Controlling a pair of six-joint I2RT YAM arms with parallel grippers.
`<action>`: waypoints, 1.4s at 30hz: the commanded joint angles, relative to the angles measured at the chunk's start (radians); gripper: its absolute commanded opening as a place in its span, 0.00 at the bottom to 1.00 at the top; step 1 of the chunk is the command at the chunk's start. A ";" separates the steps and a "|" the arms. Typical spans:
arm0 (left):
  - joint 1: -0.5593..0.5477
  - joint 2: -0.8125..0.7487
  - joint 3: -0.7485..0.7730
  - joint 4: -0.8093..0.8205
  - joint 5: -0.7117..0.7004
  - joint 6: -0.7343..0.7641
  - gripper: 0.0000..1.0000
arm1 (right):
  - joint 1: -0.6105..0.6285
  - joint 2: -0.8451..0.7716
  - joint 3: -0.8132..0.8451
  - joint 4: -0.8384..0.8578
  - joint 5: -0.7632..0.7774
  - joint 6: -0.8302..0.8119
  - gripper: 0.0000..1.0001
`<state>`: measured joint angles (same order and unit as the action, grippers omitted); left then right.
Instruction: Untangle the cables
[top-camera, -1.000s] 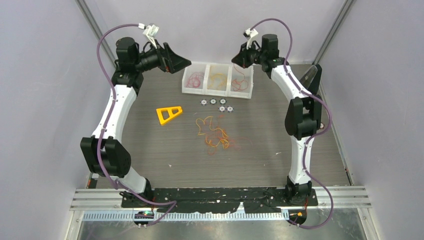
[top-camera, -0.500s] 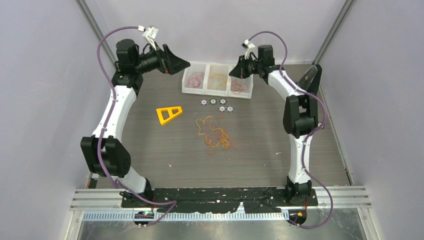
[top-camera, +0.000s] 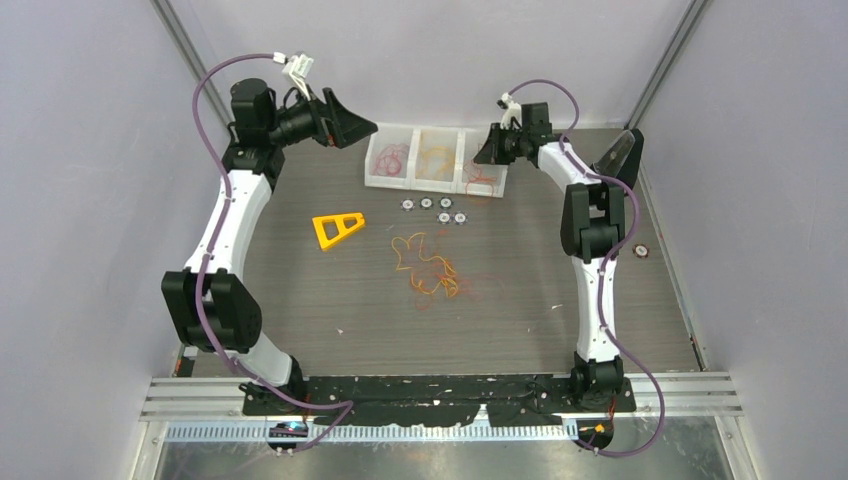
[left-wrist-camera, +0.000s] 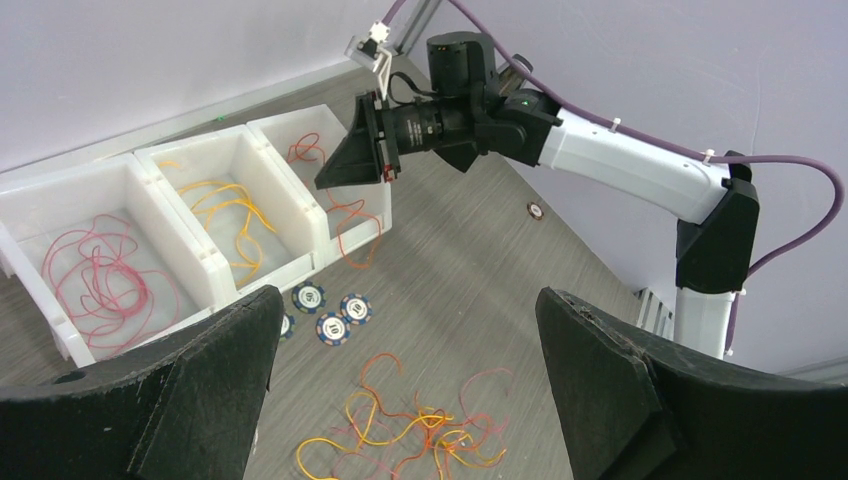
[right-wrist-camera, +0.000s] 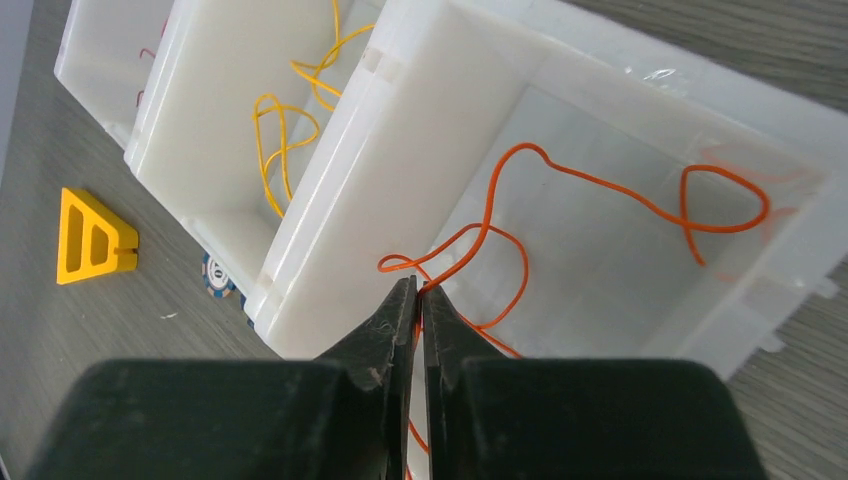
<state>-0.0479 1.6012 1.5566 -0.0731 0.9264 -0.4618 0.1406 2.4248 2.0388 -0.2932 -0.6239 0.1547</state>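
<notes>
A tangle of thin yellow, orange and red cables lies on the table's middle; it also shows in the left wrist view. My right gripper is shut on an orange cable above the right compartment of a white bin. That cable loops inside the compartment and drapes over its front wall. My left gripper is open and empty, held high left of the bin. Red cables lie in the left compartment, yellow cables in the middle one.
A yellow triangular plastic frame lies left of the tangle. Several poker chips sit in front of the bin, and one chip lies at the right by the right arm. Walls close in the table on three sides.
</notes>
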 joint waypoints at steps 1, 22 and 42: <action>0.006 0.006 0.033 0.019 -0.005 -0.013 1.00 | 0.001 -0.060 0.055 0.028 0.068 0.018 0.13; 0.004 0.027 0.064 0.027 -0.007 -0.038 1.00 | -0.010 -0.303 -0.070 -0.124 0.112 -0.233 0.65; 0.004 0.023 0.074 -0.005 0.027 0.002 1.00 | 0.107 -0.203 0.025 -0.572 0.168 -0.838 0.61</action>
<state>-0.0471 1.6394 1.5978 -0.0845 0.9260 -0.4675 0.2115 2.1777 2.0197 -0.8227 -0.5262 -0.5903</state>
